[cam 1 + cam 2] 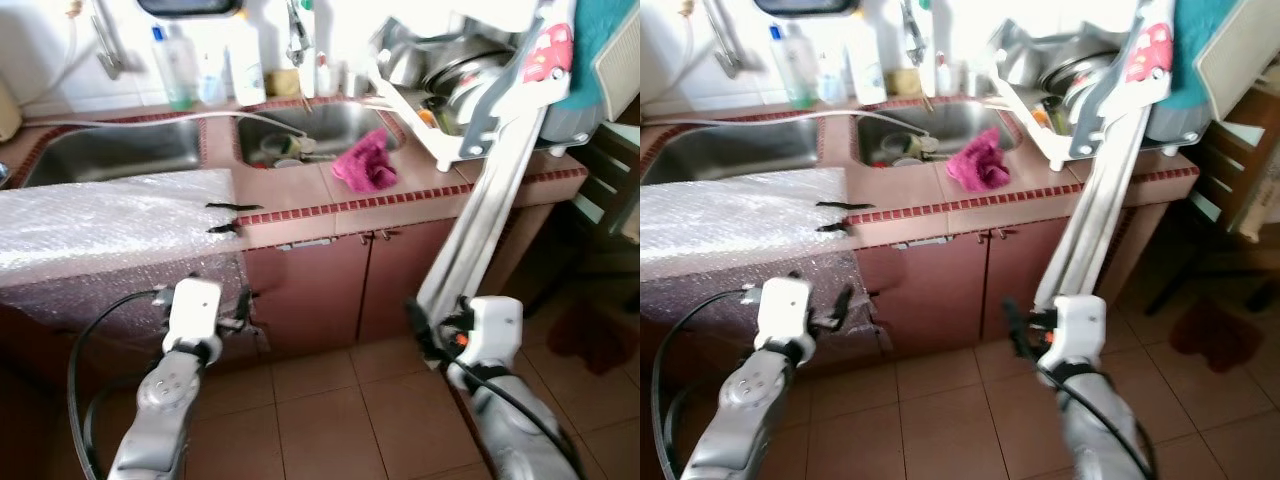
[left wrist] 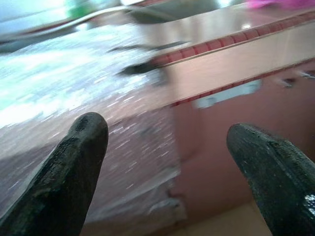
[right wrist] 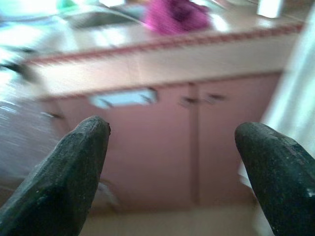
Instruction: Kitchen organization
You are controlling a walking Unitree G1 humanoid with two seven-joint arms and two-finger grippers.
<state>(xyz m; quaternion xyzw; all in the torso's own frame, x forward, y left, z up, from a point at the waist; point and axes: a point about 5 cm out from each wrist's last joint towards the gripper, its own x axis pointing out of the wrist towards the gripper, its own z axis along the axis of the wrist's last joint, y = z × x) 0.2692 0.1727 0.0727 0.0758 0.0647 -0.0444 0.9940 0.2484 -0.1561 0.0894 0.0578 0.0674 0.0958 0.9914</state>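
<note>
A magenta cloth (image 1: pixel 365 165) lies crumpled on the pink tiled counter (image 1: pixel 300 195), just in front of the right sink (image 1: pixel 335 125), which holds a few dishes. A sheet of bubble wrap (image 1: pixel 110 220) covers the counter's left part and hangs over its edge. My left gripper (image 1: pixel 248 318) is low in front of that hanging wrap, open and holding nothing. My right gripper (image 1: pixel 420 332) is low before the cabinet doors (image 1: pixel 330 290), also open and empty. In the right wrist view the cloth (image 3: pixel 174 14) sits above the doors.
A long white cloth hangs in front of the counter close to my right arm. A dish rack (image 1: pixel 450 80) with pots stands at the right end. Bottles (image 1: pixel 175 65) line the back wall. Two small dark items (image 1: pixel 225 218) lie at the wrap's edge. A chair (image 1: pixel 610 200) stands far right.
</note>
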